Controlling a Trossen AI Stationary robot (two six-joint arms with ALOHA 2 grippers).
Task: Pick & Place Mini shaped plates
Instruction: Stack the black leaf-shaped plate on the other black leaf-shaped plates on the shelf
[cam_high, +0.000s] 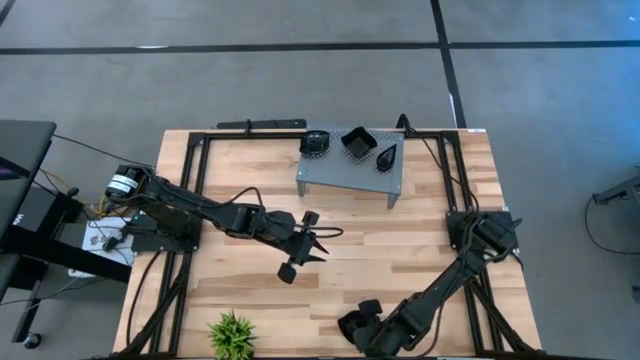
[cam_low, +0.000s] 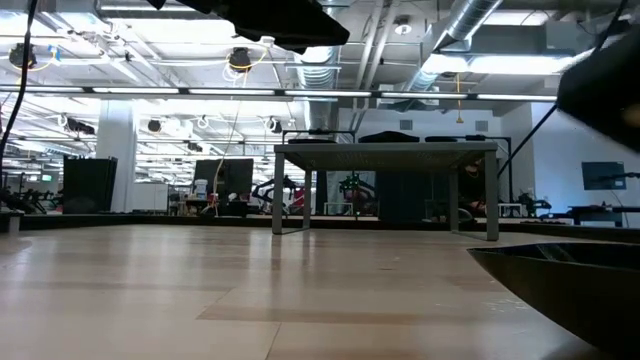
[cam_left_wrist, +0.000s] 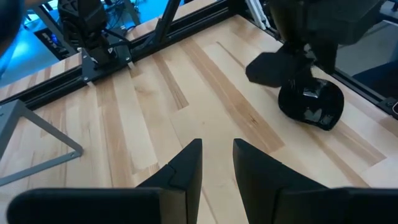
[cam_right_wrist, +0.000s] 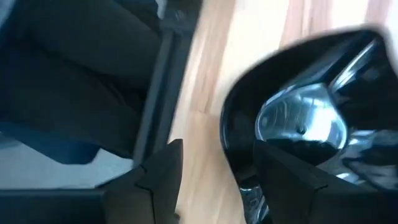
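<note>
Right gripper (cam_high: 360, 325) at the table's near edge, fingers spread wide around the rim of a black mini plate (cam_right_wrist: 311, 118), not yet clamped. I'd seat deeper before closing; glossy rim may slip. Left gripper (cam_high: 300, 245) hovers mid-table, part-open, empty. Three plates on the grey shelf (cam_high: 330, 178) at the far edge. Wood tabletop (cam_high: 420, 240); open workshop beyond.

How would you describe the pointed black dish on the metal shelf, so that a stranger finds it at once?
Start at the grey perforated metal shelf at the far edge of the wooden table. Three small glossy black dishes sit on it in a row. The wanted one is the teardrop dish, at the end nearest the right arm; it alone tapers to a point, while its neighbours, the round dish and the wavy-edged square dish, do not.
</note>
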